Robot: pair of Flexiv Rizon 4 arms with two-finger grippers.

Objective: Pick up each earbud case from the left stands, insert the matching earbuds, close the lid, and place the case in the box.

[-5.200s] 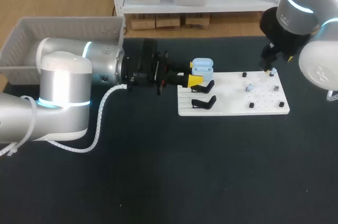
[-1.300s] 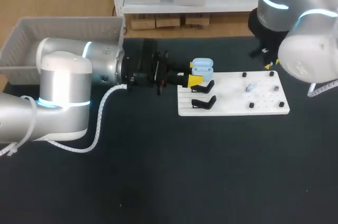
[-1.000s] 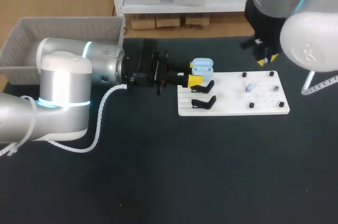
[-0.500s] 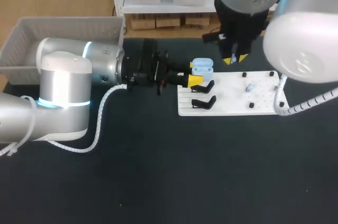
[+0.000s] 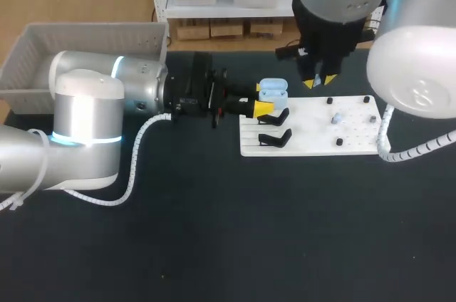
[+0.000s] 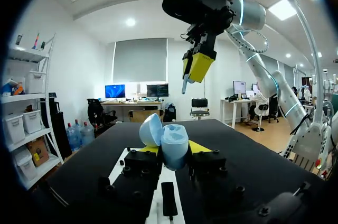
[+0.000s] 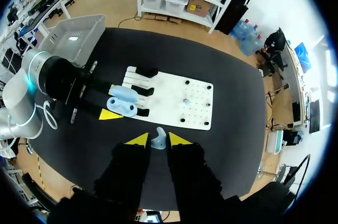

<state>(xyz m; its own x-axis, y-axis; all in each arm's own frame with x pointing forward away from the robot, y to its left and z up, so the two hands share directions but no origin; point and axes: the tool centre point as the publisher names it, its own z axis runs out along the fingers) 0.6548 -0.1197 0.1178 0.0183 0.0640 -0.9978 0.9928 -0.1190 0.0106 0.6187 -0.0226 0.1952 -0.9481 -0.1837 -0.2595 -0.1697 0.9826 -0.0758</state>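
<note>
Earbud [image 7: 158, 141] in grip of right end effector [image 7: 158, 139], apart from case [image 7: 122, 102].

The right arm [image 5: 331, 10] has swung in from the far end of the white board [image 5: 313, 139], where it stood well apart from the earbud case [image 5: 272, 91]. It now hangs just beside that case and above it. The right fingers [image 5: 309, 83] have lifted clear of the board, and they carry a pale blue earbud [image 7: 158, 140] pinched between their tips.
</note>
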